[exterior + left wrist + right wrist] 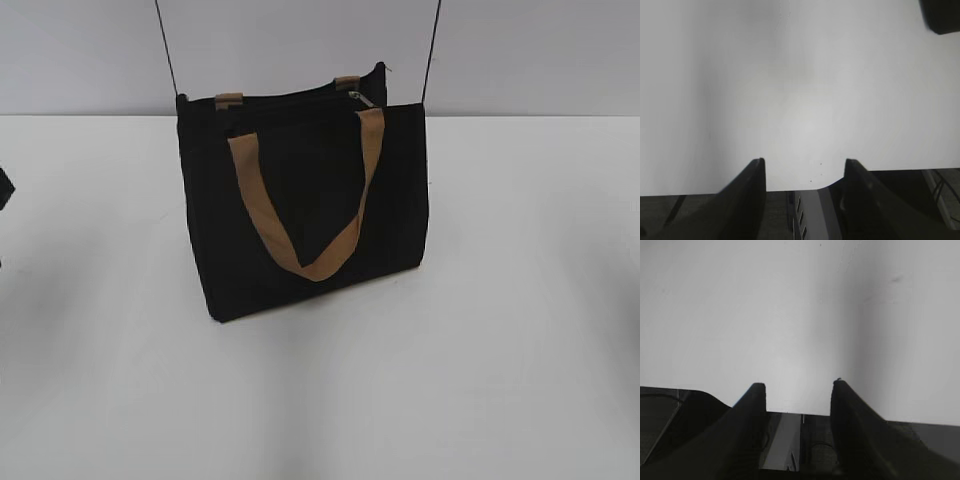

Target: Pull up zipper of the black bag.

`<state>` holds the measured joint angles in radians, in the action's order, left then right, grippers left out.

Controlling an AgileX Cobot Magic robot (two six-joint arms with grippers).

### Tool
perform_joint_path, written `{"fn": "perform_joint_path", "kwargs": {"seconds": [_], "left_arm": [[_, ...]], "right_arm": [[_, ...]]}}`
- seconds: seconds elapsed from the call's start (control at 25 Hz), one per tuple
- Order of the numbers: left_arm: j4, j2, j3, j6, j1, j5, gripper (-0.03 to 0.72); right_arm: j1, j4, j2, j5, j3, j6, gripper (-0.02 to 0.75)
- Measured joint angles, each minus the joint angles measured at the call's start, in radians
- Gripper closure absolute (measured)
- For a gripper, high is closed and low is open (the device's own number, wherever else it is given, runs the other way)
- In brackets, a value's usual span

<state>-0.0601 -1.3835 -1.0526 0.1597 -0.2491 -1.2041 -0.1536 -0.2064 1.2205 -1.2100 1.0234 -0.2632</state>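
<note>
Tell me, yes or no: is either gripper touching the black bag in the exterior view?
No. The black bag stands alone on the white table, with no gripper near it.

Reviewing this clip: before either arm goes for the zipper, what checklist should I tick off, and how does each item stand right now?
1. Boxy black fabric bag standing upright on the white table: ok.
2. Small silver zipper pull tab visible, at the right end of the bag's top edge: ok.
3. Tan webbing front handle hanging down the front, clear of the top edge: ok.
4. Left gripper open, nothing between its fingers: ok.
5. Right gripper open, nothing between its fingers: ok.
6. Whether the zipper is fully open or partly closed: cannot tell.
</note>
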Motion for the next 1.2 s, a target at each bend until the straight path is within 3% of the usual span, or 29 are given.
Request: {"fn": "perform_joint_path", "kwargs": {"seconds": [0.24, 0.56, 0.96, 1.2], "left_arm": [[0.001, 0.068, 0.024, -0.001, 0.001, -0.005, 0.309], [0.022, 0.364, 0.132, -0.002, 0.001, -0.009, 0.309], [0.112, 0.825, 0.313, 0.006, 0.001, -0.007, 0.309], [0.14, 1.028, 0.445, 0.008, 0.001, 0.089, 0.309]], "right_arm": [[0.0, 0.02, -0.307, -0.005, -0.19, 0.106, 0.404], [0.0, 0.016, -0.588, -0.01, -0.397, 0.087, 0.339], [0.0, 0.003, -0.808, -0.007, -0.424, -0.037, 0.369], [0.036, 0.003, -0.986, 0.025, -0.474, -0.095, 0.409]]}}
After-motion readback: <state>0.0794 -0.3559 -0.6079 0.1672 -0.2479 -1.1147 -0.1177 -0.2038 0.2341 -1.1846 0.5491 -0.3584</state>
